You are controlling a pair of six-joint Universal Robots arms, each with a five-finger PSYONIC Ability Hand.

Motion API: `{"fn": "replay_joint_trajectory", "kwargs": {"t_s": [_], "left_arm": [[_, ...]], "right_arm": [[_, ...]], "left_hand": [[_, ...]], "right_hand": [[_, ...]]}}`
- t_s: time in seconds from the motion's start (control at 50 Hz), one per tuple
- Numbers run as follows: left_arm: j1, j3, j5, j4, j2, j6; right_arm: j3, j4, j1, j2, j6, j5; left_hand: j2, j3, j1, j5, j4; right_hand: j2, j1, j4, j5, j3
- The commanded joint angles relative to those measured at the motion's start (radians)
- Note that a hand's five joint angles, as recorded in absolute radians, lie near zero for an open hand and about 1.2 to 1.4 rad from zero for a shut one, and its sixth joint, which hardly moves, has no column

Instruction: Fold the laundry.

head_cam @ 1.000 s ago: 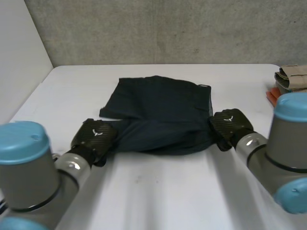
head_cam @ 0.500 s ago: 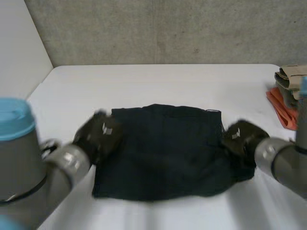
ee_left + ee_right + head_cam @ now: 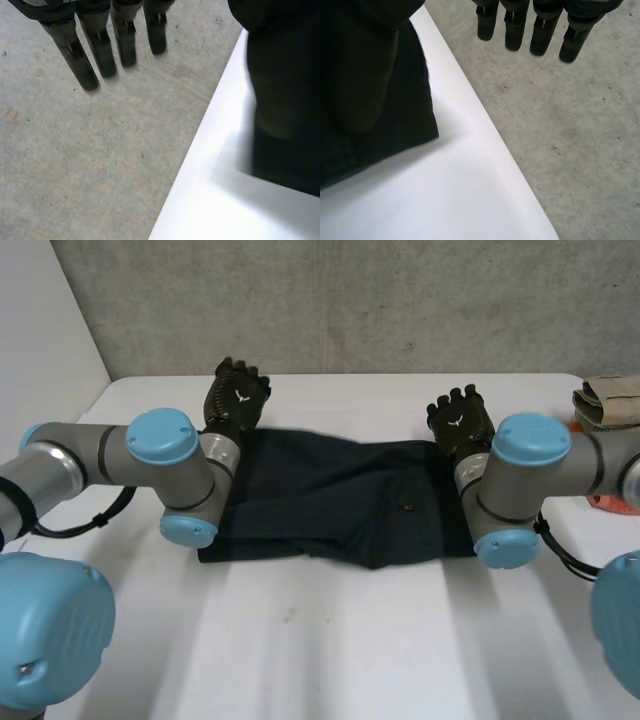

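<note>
On the table [image 3: 320, 640], garment [image 3: 340, 500] lengthwise left-right.

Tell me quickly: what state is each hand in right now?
Left hand: open, fingers straight, holding nothing, at the dark garment's far edge.
Right hand: open, fingers straight, holding nothing.

The garment [image 3: 340, 495] is plain dark navy; the surface [image 3: 330, 640] white. The left hand [image 3: 237, 400] and right hand [image 3: 460, 422] are black.
</note>
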Motion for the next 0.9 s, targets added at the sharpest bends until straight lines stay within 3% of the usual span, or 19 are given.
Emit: {"fn": "replay_joint_trajectory", "kwargs": {"t_s": [0.02, 0.14, 0.22, 0.32, 0.38, 0.48, 0.62, 0.66, 0.72, 0.84, 0.9], "left_arm": [[-0.034, -0.034, -0.009, 0.038, 0.040, -0.016], [-0.045, -0.254, -0.007, 0.046, 0.293, -0.029], [-0.050, -0.412, -0.007, 0.038, 0.437, -0.067], [-0.051, -0.607, 0.005, 0.044, 0.568, -0.151], [-0.053, -0.693, 0.005, 0.046, 0.617, -0.206], [-0.057, -0.765, 0.007, 0.047, 0.646, -0.268], [-0.071, -0.788, 0.007, 0.047, 0.640, -0.286], [-0.071, -0.790, 0.007, 0.047, 0.635, -0.286], [-0.073, -0.796, 0.007, 0.047, 0.635, -0.286], [-0.076, -0.816, 0.007, 0.049, 0.649, -0.286], [-0.080, -0.827, 0.007, 0.049, 0.663, -0.286]], "right_arm": [[-0.001, -0.055, 0.002, -0.047, 0.010, 0.079], [0.163, 0.025, -0.009, -0.257, 0.047, 0.058], [0.274, 0.205, -0.013, -0.400, 0.067, -0.007], [0.393, 0.445, -0.018, -0.460, 0.198, -0.074], [0.432, 0.485, -0.030, -0.460, 0.255, -0.097], [0.495, 0.416, -0.039, -0.445, 0.297, -0.162], [0.509, 0.234, -0.038, -0.339, 0.289, -0.146], [0.507, 0.188, -0.038, -0.322, 0.291, -0.131], [0.512, 0.145, -0.041, -0.308, 0.288, -0.110], [0.567, 0.144, -0.068, -0.348, 0.256, -0.051], [0.617, 0.161, -0.093, -0.469, 0.194, -0.042]], "left_hand": [[-0.138, -0.156, -0.067, -0.152, -0.145], [-0.138, -0.156, -0.067, -0.152, -0.145], [-0.138, -0.156, -0.067, -0.152, -0.145], [-0.138, -0.156, -0.067, -0.152, -0.145], [-0.138, -0.156, -0.067, -0.152, -0.145], [-0.138, -0.156, -0.067, -0.152, -0.145], [-0.138, -0.156, -0.067, -0.152, -0.145], [-0.138, -0.156, -0.067, -0.152, -0.145], [-0.138, -0.156, -0.067, -0.152, -0.145], [-0.138, -0.156, -0.067, -0.152, -0.145], [-0.138, -0.156, -0.067, -0.152, -0.145]], "right_hand": [[-0.043, -0.051, -0.059, -0.053, -0.052], [-0.043, -0.051, -0.059, -0.053, -0.052], [-0.043, -0.051, -0.059, -0.053, -0.052], [0.199, 0.190, 0.182, 0.189, 0.189], [0.246, 0.238, 0.230, 0.236, 0.237], [0.246, 0.238, 0.230, 0.237, 0.237], [0.261, 0.253, 0.244, 0.251, 0.251], [0.448, 0.439, 0.431, 0.438, 0.438], [1.176, 1.168, 1.160, 1.166, 1.167], [1.179, 1.170, 1.162, 1.169, 1.169], [1.179, 1.170, 1.162, 1.169, 1.169]]}}
